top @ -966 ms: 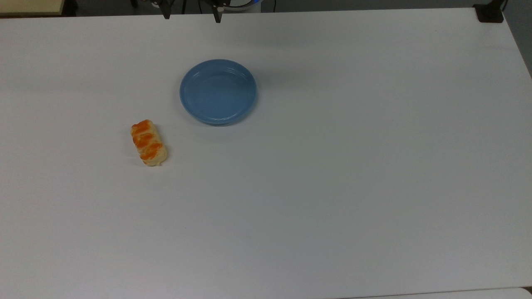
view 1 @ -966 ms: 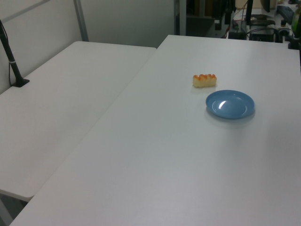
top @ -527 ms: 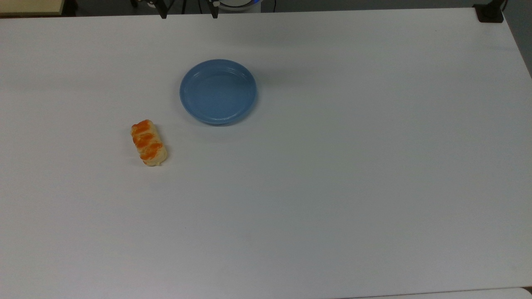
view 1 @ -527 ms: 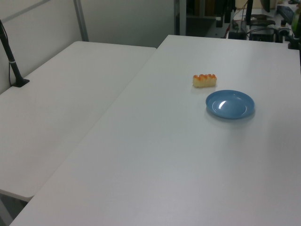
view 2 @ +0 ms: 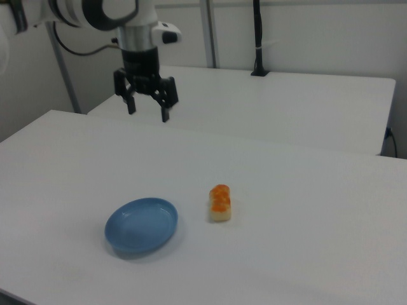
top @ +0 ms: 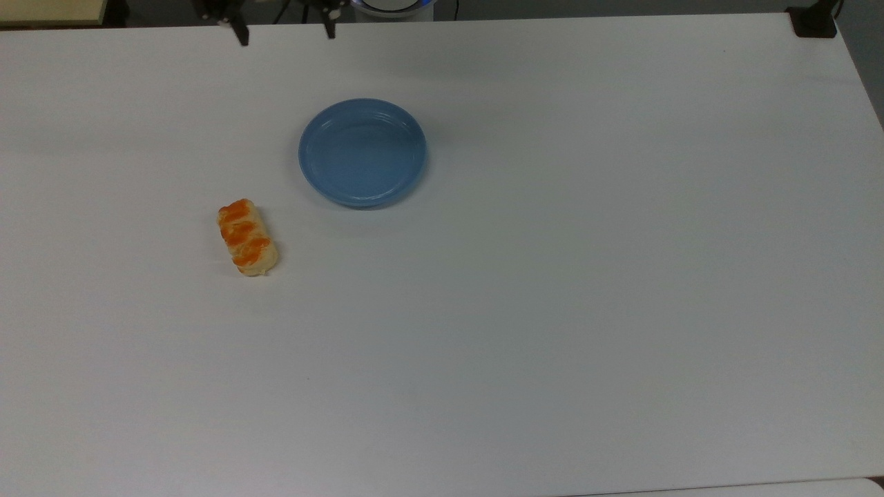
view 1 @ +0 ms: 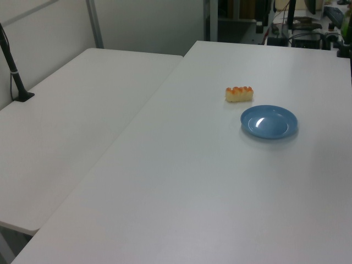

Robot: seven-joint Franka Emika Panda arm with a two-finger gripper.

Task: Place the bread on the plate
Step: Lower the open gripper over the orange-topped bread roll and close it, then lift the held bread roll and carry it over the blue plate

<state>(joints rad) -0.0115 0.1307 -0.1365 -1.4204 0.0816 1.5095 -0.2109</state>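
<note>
The bread [top: 248, 237], a small tan loaf with orange-brown bumps, lies on the white table, also seen as the bread [view 1: 239, 94] and the bread [view 2: 220, 203]. The round blue plate [top: 362, 152] sits bare a short way from it; it is the plate [view 1: 269, 121] in the left view and the plate [view 2: 141, 225] in the right view. My gripper [view 2: 148, 113] hangs open high above the table, well behind the plate and bread, holding nothing. In the top view the gripper [top: 284, 36] pokes in at the upper edge with its fingertips [top: 242, 38] spread wide.
A second white table [view 1: 71, 121] adjoins on the left view's left. A black post [view 1: 14, 71] stands on it, also the black post [view 2: 257, 38]. A dark clamp [top: 813, 21] sits at the top view's upper right corner. Equipment clutter [view 1: 308, 27] lies beyond the far edge.
In the top view the gripper's fingertips have shifted left along the upper edge and reach slightly lower. Bread and plate have not moved.
</note>
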